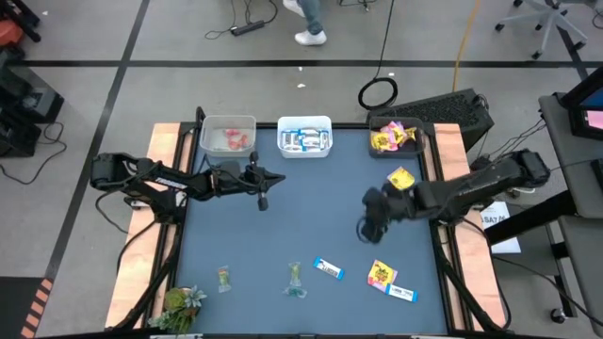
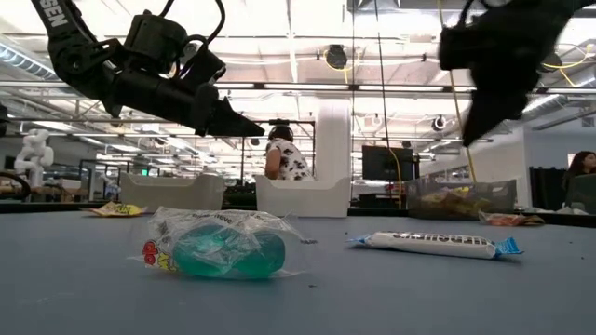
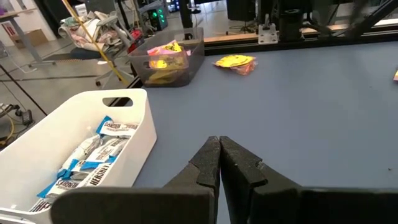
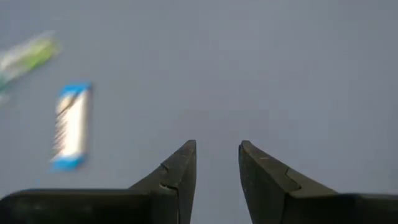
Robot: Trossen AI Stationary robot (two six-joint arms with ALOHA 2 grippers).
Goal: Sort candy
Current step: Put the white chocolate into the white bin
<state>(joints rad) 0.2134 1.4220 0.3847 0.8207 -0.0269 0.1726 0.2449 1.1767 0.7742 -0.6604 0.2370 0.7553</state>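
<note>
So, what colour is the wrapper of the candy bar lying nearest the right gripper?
The candy bar wrapper is white with blue ends, clearest in the low view.

I see grey floor (image 1: 113, 38) with black tape lines, office chair (image 1: 551, 19) upper right, ceiling strip lights (image 2: 279, 23) behind bench.

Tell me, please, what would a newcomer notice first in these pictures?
Three bins at the table's far edge: a clear bin with red candy, a white bin with blue-and-white bars, a dark bin with yellow packets. The open right gripper hangs empty above loose candy near the front edge, beside a blue-and-white bar.
</note>
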